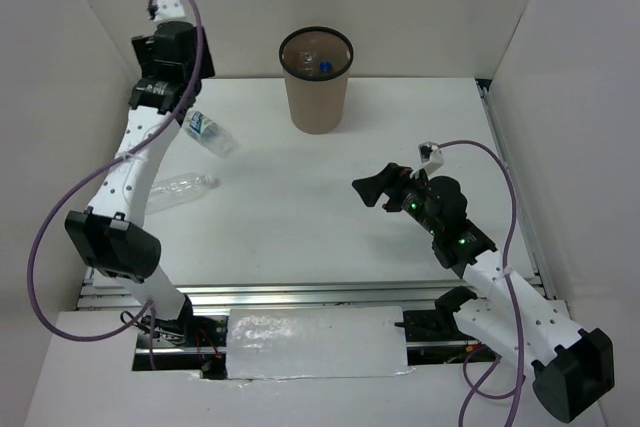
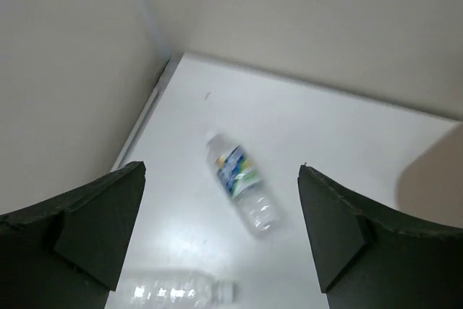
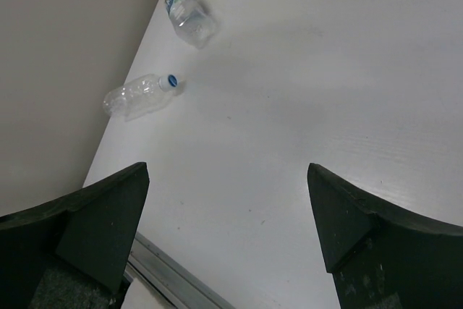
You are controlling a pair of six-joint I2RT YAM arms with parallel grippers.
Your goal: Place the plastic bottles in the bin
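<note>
- Your left gripper [image 2: 221, 171] hangs spread wide and empty above the blue-labelled bottle [image 2: 239, 189], which lies on its side near the left wall [image 2: 65, 70].
- Your right gripper [image 3: 228, 168] is spread too, holding nothing.
- The bare bottle [image 3: 137, 96] lies closer to you. The bin [image 1: 315, 97] stands well apart at the back.
- Expect light, crinkly, slippery plastic that rolls; pinch gently across mid-body.

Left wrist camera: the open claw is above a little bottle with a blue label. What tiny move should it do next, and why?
Probably lower the left gripper straight down. Its fingers stand wide apart, and the small clear plastic bottle with the blue label lies between them in view, untouched on the white table; it isn't in the tall brown bin yet.
</note>
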